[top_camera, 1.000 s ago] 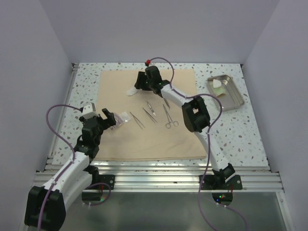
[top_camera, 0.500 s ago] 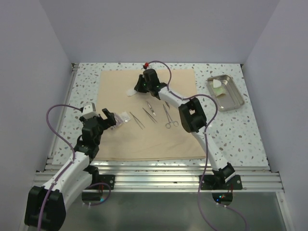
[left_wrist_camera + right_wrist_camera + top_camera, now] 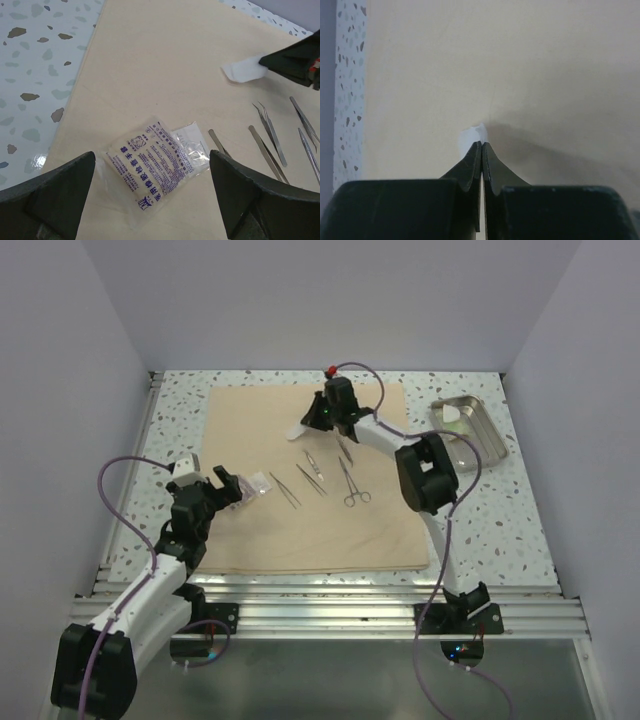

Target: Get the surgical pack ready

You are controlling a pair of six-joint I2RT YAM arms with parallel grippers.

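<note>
right gripper [image 3: 481, 145]: jaws pinched together on the edge of a white pad [image 3: 471, 136], at the far middle of the cloth [image 3: 250, 530].
left gripper [image 3: 152, 165]: spread wide, above a printed packet [image 3: 145, 175] near the cloth's left edge.
cloth: plain tan-beige, flat square sheet on the speckled table [image 3: 500, 520].
instruments [image 3: 320, 475]: slim steel, laid side by side mid-cloth.
steel tray [image 3: 490, 445]: off the cloth, far right.

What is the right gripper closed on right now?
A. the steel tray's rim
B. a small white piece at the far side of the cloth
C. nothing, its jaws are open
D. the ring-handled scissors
B: the right wrist view shows the right gripper shut, with the small white piece caught at its tips.
</note>
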